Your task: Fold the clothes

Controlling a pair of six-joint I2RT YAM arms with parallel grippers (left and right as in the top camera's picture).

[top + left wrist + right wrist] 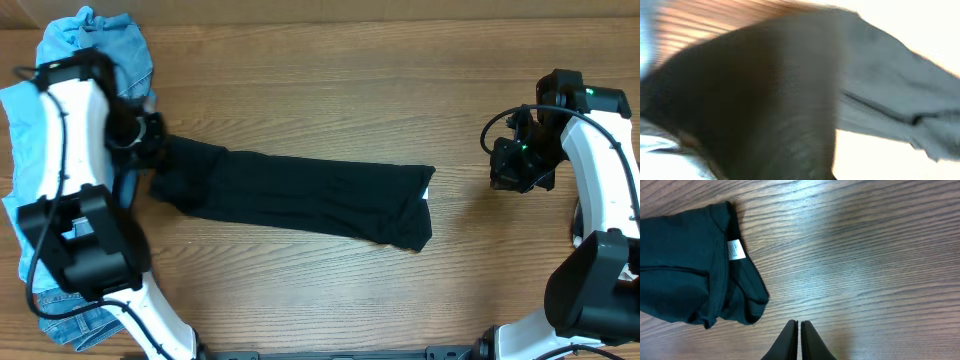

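A black T-shirt (300, 195) lies folded into a long strip across the middle of the table. Its white label (735, 249) shows at the right end in the right wrist view. My left gripper (152, 140) is at the strip's bunched left end. The left wrist view is blurred and filled with the black cloth (765, 100), which hides the fingers; the gripper seems shut on the shirt. My right gripper (799, 330) is shut and empty above bare wood, right of the shirt's right end (685, 265). It also shows in the overhead view (510, 165).
A pile of blue denim (110, 45) and a light blue shirt (20, 120) lies at the table's left edge, behind my left arm. More denim (60, 325) lies at the front left corner.
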